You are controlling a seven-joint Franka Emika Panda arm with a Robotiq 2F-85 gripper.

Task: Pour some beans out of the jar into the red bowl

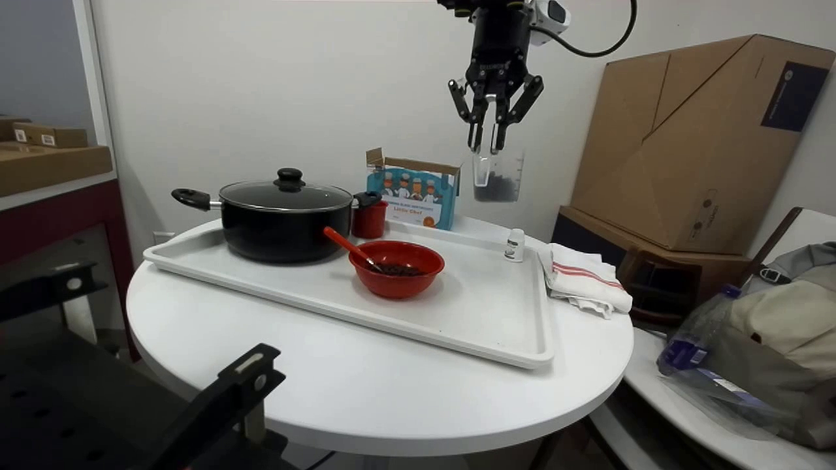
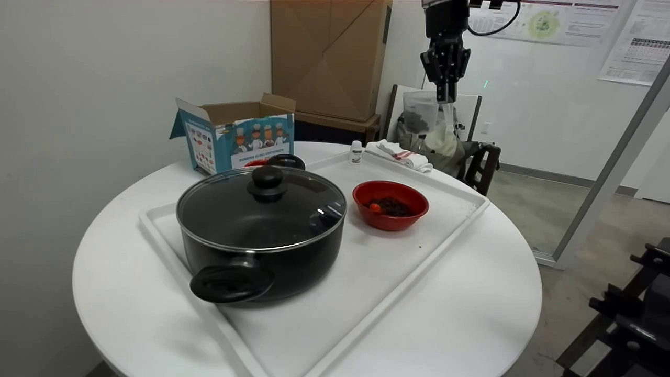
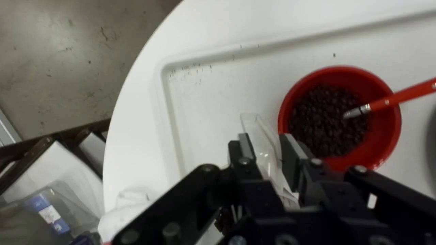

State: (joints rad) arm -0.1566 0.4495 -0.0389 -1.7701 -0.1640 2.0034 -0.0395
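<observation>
Nearest in an exterior view, a black frame [image 1: 241,391] takes up the lower left corner, with the round white desk [image 1: 366,378] just beyond it. A white rimmed tray [image 1: 483,313] lies on the desk, and in the wrist view small dark specks [image 3: 210,66] dot the tray near 1 of its corners. On the tray stands the red bowl [image 1: 396,281], dark beans [image 3: 316,115] in its bottom and a red-handled utensil [image 1: 343,240] leaning on its rim, the metal tip down at the beans. Near the bowl sits a black pot [image 1: 281,235] with 2 handles, its glass lid [image 1: 261,194] on. In the air, higher than the bowl in both exterior views, the gripper [image 1: 486,149] pinches the handle of the clear jar [image 1: 508,171], which hangs close to upright with dark beans at its bottom. Farther back, a small white bottle [image 1: 514,246] stands upright, a folded white towel [image 1: 584,277] with red stripes lies just beside the tray's end, and a red cup [image 1: 369,223] shows partly behind the pot. Behind the cup is a teal box [image 1: 424,196] printed with 4 cooks, its top open. Beyond the desk, a large brown carton [image 1: 679,150] stands near the white wall [image 1: 281,85].
</observation>
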